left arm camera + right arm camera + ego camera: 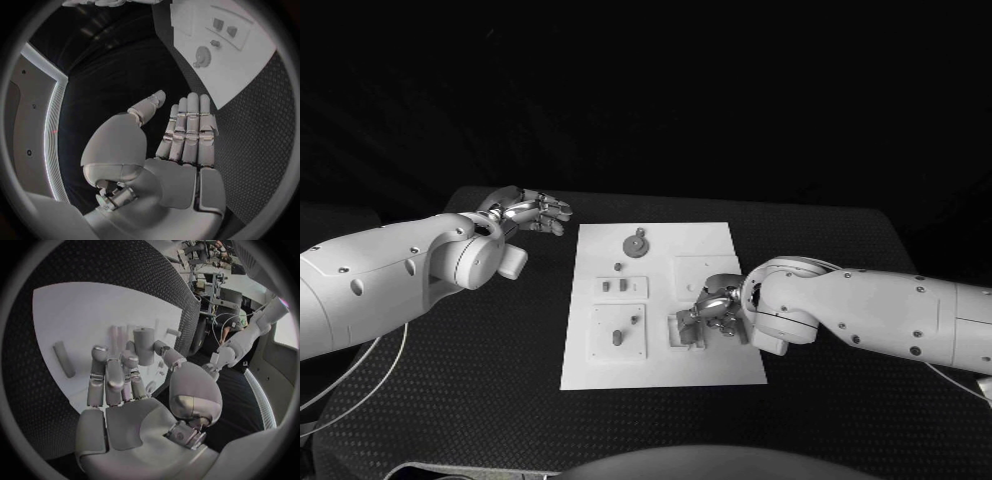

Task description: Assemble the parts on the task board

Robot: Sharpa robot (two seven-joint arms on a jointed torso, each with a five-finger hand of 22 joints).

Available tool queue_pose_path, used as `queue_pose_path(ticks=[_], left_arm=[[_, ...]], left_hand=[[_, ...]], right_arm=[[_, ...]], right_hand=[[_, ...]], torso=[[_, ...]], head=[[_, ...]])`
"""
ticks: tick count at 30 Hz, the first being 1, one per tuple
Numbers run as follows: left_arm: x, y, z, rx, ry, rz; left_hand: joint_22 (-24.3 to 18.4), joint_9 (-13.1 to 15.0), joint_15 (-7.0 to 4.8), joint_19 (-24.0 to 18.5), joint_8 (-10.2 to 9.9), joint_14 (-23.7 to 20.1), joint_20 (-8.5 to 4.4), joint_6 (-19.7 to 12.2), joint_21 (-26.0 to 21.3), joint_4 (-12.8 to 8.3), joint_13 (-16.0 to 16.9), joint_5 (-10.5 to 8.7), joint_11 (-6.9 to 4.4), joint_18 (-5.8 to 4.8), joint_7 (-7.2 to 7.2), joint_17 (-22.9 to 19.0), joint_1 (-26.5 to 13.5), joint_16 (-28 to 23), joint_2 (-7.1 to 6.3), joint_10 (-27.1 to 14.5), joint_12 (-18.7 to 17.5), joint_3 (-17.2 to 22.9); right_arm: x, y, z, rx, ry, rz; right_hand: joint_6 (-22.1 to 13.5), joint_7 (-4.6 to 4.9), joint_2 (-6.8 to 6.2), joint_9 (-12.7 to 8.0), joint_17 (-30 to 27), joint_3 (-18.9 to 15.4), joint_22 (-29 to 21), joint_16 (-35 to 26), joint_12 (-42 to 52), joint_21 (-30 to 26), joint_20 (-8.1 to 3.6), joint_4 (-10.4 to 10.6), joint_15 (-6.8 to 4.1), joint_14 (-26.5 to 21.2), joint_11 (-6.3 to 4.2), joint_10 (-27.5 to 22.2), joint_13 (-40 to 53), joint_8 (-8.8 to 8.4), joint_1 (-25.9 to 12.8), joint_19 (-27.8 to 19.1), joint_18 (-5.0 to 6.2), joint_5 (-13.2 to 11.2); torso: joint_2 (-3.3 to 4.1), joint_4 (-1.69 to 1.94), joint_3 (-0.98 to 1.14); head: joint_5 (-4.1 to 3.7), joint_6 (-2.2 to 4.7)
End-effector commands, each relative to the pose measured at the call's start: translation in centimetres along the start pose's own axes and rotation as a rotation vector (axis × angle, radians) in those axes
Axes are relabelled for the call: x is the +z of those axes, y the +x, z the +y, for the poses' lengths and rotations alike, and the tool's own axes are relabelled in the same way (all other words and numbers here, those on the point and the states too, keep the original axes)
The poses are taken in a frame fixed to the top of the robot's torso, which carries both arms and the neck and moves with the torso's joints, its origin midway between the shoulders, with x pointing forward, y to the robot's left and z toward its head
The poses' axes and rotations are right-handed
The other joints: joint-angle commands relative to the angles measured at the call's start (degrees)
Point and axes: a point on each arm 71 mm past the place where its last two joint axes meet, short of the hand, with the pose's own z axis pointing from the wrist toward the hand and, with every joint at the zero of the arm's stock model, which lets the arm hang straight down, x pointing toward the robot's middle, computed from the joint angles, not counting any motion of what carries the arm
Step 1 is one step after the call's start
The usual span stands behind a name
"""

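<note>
Over the board's [661,372] right side, the right hand [713,312] hangs low with its fingers [113,376] bent down toward the white surface. They are pinching something: in the right wrist view the fingertips sit close to an upright grey peg [144,345], the thumb and fingers on either side of it. Just off the same hand in that view, a flat grey bar [64,359] lies on the board, apart from the fingers.

Off the board's far left corner, the left hand [528,213] hovers above the black table [473,380], holding nothing. In the left wrist view its fingers [190,127] lie straight and side by side, the thumb standing off from them, the palm bare.

Across the board, from the far end to the near one: a round grey part [636,245] with a short stem sits near the far edge; a small panel [622,288] with two little pieces lies at mid-left; a larger square panel [617,333] with a small grey part lies at near-left. A flat white square panel lies on the right, just beyond the right hand.
</note>
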Motion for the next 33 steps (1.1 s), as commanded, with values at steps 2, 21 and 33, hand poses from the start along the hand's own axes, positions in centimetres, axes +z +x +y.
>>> queue_pose_path(ticks=[2,21,33], left_arm=[[0.03,0.25,-0.19,-0.006,0.007,0.016],[0.01,0.17,-0.15,-0.006,0.005,0.014],[0.03,0.21,-0.16,-0.006,0.004,0.017]], left_hand=[[-0.1,-0.1,0.08,-0.3,0.3,0.3,0.28,-0.1,-0.3,0.3,0.0,-0.12,-0.23,-0.2,-0.14,0.1,-0.5,-0.3,-0.24,-0.1,0.4,-0.1],[-0.1,-0.1,0.09,-0.3,0.3,0.3,0.28,-0.1,-0.3,0.3,0.0,-0.12,-0.23,-0.2,-0.14,0.2,-0.5,-0.4,-0.24,-0.2,0.4,-0.1],[-0.1,-0.1,0.1,-0.4,0.3,0.3,0.29,-0.1,-0.3,0.3,0.0,-0.12,-0.22,-0.2,-0.13,0.2,-0.5,-0.5,-0.25,-0.2,0.4,-0.1]], right_arm=[[0.11,0.31,0.15,-0.009,-0.014,0.02],[0.47,0.33,0.14,-0.033,-0.011,0.002],[0.63,0.53,0.18,-0.037,-0.014,0.015]], right_hand=[[0.7,0.21,-0.14,0.0,0.0,0.1,0.9,0.2,0.2,-0.1,0.18,0.1,-0.18,-0.5,-0.09,-0.4,-0.1,-0.12,-0.3,-0.1,0.75,0.3],[0.4,0.39,-2.12,0.0,-1.2,0.5,0.9,0.1,0.3,-0.3,0.26,2.1,-0.07,-1.6,0.1,-0.9,-0.4,-0.6,-1.1,-0.3,0.75,0.2],[-0.5,0.73,-5.58,0.0,-3.0,1.6,0.9,-0.1,0.2,-0.6,0.36,5.4,0.12,-3.2,0.43,-1.7,-0.8,-1.26,-1.1,-0.6,0.75,0.2]], torso=[[0.0,-0.01,0.02],[0.0,-0.02,-0.01],[0.0,-0.02,-0.01]], head=[[0.11,-0.17],[0.28,-0.47],[0.33,-0.63]])
